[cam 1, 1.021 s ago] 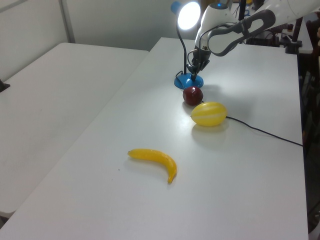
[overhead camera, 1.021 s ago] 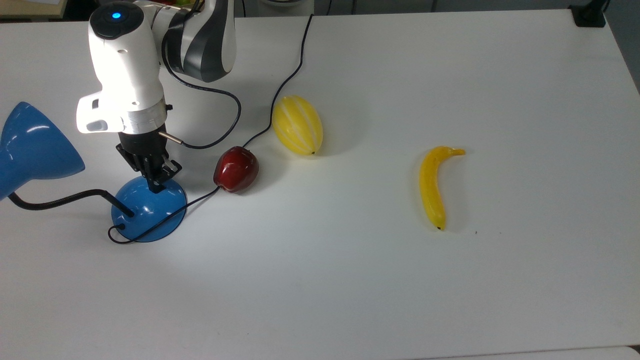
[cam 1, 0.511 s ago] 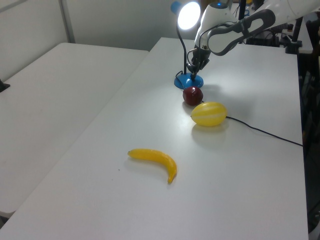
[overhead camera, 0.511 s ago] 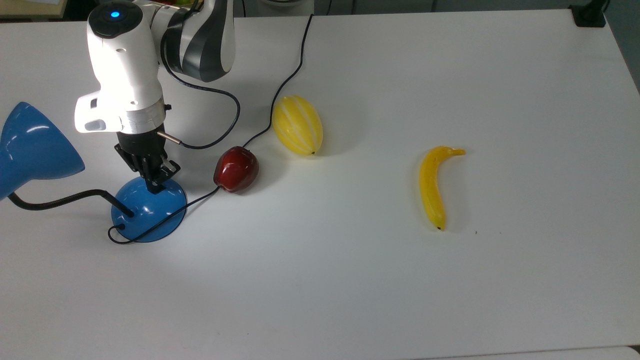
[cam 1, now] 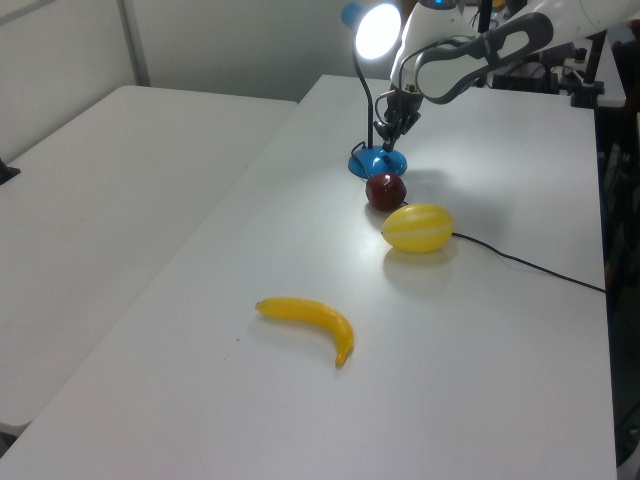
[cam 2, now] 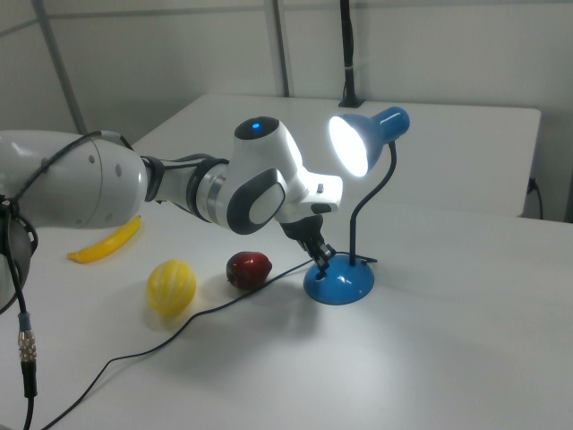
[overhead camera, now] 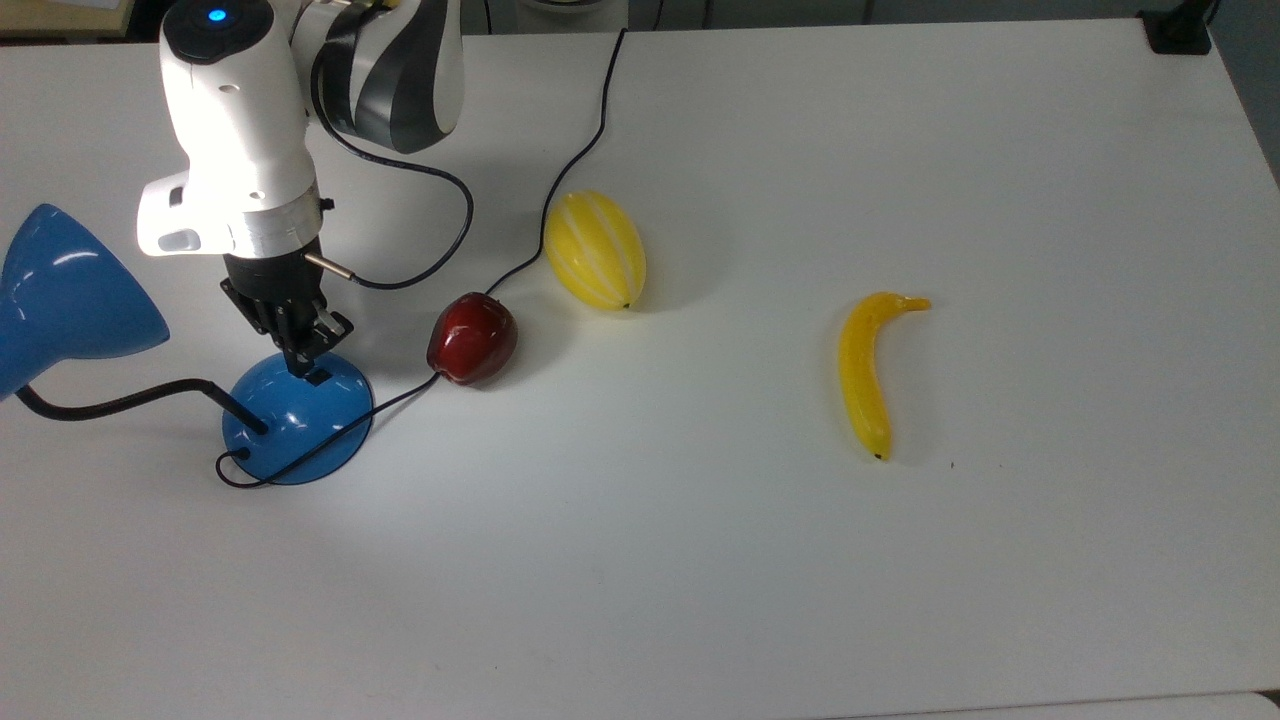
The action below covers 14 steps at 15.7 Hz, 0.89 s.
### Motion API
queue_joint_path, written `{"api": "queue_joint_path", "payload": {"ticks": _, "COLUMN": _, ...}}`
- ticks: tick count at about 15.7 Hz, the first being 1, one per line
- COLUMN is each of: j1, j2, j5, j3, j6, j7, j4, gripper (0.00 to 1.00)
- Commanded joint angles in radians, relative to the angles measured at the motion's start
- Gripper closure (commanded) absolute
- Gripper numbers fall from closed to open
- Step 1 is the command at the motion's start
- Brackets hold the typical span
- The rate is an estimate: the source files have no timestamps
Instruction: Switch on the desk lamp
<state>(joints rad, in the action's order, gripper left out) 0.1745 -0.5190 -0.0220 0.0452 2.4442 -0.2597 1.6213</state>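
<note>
The desk lamp has a domed blue base (overhead camera: pixel 297 420), a black gooseneck and a blue cone shade (overhead camera: pixel 70 290). Its bulb glows bright in the left view (cam 1: pixel 378 30) and in the right view (cam 2: pixel 354 148). A small black switch (overhead camera: pixel 317 377) shows on the base's far side. My gripper (overhead camera: pixel 298 360) is shut, pointing down just above that side of the base, with nothing held. The gripper (cam 2: pixel 322 257) hovers close over the base (cam 2: pixel 341 282), and the gripper (cam 1: pixel 388 135) also shows above the base (cam 1: pixel 378 163).
A red apple (overhead camera: pixel 472 338) lies just right of the base in the top view, with the lamp's black cord (overhead camera: pixel 560 180) running past it. A yellow melon (overhead camera: pixel 595 250) and a banana (overhead camera: pixel 868 370) lie further right on the white table (overhead camera: pixel 700 560).
The gripper has barely moved and still hovers just over the lamp base. The lamp stays lit throughout and nothing else has moved.
</note>
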Motion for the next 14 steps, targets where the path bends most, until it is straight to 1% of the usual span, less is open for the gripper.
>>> {"api": "queue_joint_path", "payload": {"ticks": 1, "j1": -0.01, "j2": 0.056, "j5": -0.018, "j3": 0.004, "j6": -0.111, "j7": -0.01, "j4": 0.006, "gripper": 1.0}}
{"api": "queue_joint_path", "payload": {"ticks": 5, "j1": -0.016, "j2": 0.091, "j5": -0.018, "j3": -0.008, "j6": -0.227, "j7": 0.007, "j4": 0.006, "gripper": 1.0}}
{"api": "queue_joint_path", "payload": {"ticks": 10, "j1": -0.072, "j2": 0.152, "j5": -0.009, "j3": -0.013, "j6": -0.476, "j7": 0.08, "j4": 0.009, "gripper": 1.0}}
{"api": "queue_joint_path", "payload": {"ticks": 11, "j1": -0.085, "j2": 0.163, "j5": -0.006, "j3": -0.013, "j6": -0.523, "j7": 0.097, "j4": 0.009, "gripper": 0.97}}
{"api": "queue_joint_path", "payload": {"ticks": 12, "j1": -0.099, "j2": 0.175, "j5": -0.006, "j3": -0.013, "j6": -0.574, "j7": 0.115, "j4": 0.009, "gripper": 0.96}}
{"api": "queue_joint_path", "payload": {"ticks": 13, "j1": -0.11, "j2": 0.192, "j5": -0.004, "j3": -0.013, "j6": -0.646, "j7": 0.144, "j4": 0.009, "gripper": 0.93}}
{"api": "queue_joint_path", "payload": {"ticks": 14, "j1": -0.115, "j2": 0.203, "j5": -0.003, "j3": -0.015, "j6": -0.692, "j7": 0.163, "j4": 0.009, "gripper": 0.87}}
